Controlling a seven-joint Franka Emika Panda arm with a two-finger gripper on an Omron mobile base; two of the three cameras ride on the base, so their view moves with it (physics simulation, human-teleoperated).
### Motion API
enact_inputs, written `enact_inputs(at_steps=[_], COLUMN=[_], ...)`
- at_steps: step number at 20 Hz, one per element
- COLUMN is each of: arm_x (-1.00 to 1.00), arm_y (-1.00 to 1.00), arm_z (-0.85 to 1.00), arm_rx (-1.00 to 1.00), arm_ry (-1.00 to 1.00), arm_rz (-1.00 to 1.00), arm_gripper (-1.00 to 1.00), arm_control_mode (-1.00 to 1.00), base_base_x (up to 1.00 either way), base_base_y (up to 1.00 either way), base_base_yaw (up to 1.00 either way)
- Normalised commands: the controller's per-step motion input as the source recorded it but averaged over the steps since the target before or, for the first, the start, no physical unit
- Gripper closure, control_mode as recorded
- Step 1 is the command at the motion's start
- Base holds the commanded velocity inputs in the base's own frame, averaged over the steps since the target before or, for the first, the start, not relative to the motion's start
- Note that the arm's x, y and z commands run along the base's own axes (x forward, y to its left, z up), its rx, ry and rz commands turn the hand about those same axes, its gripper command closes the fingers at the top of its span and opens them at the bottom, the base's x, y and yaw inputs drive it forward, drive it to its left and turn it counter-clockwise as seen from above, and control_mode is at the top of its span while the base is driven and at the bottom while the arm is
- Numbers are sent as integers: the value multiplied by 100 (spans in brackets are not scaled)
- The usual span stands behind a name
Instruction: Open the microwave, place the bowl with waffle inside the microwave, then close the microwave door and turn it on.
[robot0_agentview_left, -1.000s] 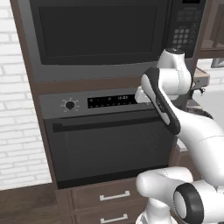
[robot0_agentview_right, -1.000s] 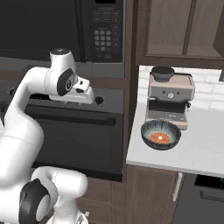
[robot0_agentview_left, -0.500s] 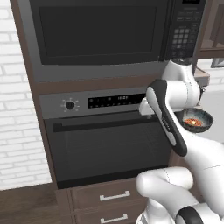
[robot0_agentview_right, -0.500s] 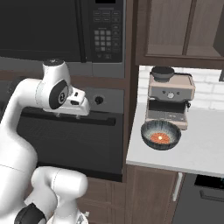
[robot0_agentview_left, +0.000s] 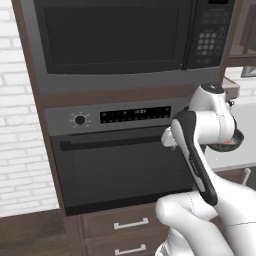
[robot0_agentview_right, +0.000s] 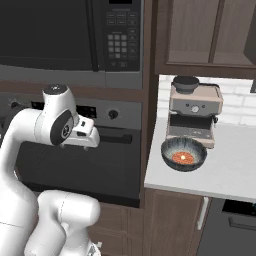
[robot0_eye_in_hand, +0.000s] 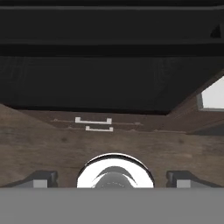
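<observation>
My end effector (robot0_eye_in_hand: 112, 178) hangs low before the wall oven (robot0_agentview_left: 125, 165), fingers spread wide and empty, aimed down toward the drawers (robot0_eye_in_hand: 93, 124). The microwave door (robot0_agentview_left: 112, 37) is shut, well above me; I judge it stiff and hinged, best taken by the slim vertical handle (robot0_agentview_right: 93, 35). The bowl (robot0_agentview_right: 183, 154) sits off to my right on the tabletop (robot0_agentview_right: 225, 170), light, rigid and probably slippery at the rim.

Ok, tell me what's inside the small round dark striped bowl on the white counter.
The small round dark striped bowl holds orange-red food on its floor, seen from above in the right base view. In the left base view the white arm covers most of the bowl, so what lies beneath the food cannot be seen.
</observation>
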Motion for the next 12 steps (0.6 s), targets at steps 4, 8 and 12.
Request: enact_inputs(at_steps=[4, 8, 12], arm_x=[0, 0, 0], arm_y=[0, 0, 0], arm_z=[0, 0, 0], arm_rx=[0, 0, 0], arm_ry=[0, 0, 0], arm_rz=[0, 0, 0], arm_gripper=[-100, -100, -100], arm_control_mode=[100, 100, 100], base_base_x=[-25, -24, -25], base_base_y=[-8, -31, -43], base_base_yaw=[0, 1, 6])
